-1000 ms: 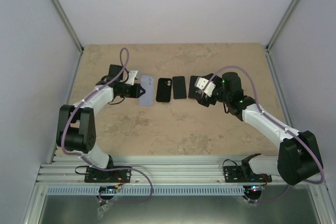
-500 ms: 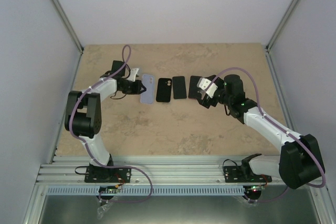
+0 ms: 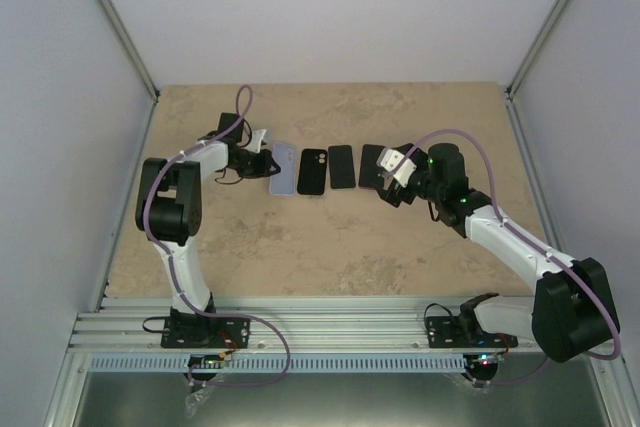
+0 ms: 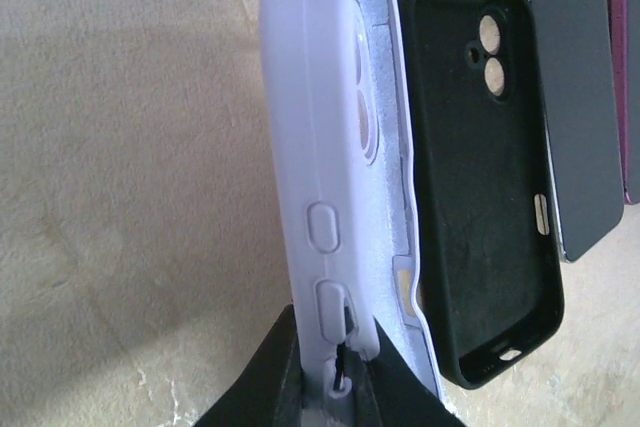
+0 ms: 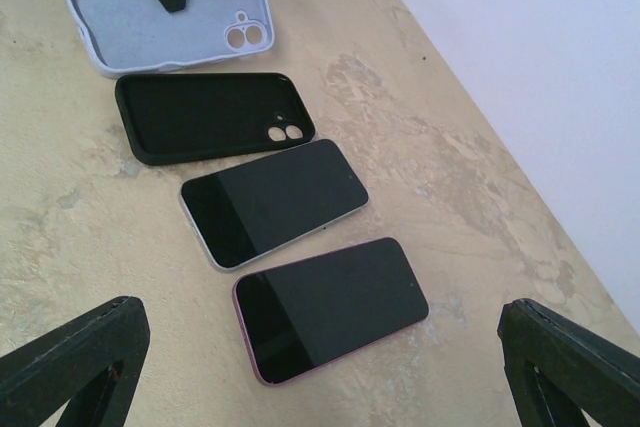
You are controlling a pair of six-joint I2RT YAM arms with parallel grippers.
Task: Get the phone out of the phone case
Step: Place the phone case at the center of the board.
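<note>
The left gripper (image 3: 262,161) is clamped on the left side wall of the lavender phone case (image 3: 283,168), which holds no phone. In the left wrist view its 2 black fingers (image 4: 270,377) pinch the wall beside the button bumps, with the open side turned toward the black phone case (image 4: 485,177) just to the right. Whether the lavender case rests flat or is tipped up I cannot tell. On the table (image 3: 330,247) a row runs left to right: lavender case, black case, a silver-edged phone (image 3: 341,166), then a pink-edged phone (image 3: 369,163). Both phones lie screen up, bare, close together but apart. The right gripper (image 3: 392,179) hovers over the right end of the row with its jaws spread wide, holding nothing; the pink-edged phone lies below the gap. The right wrist view shows all 4 items at once, its own fingers (image 5: 75,367) in the 2 near corners. From above the arm partly covers the pink-edged phone, and the black case's 2 camera holes show best at the wrists.
</note>
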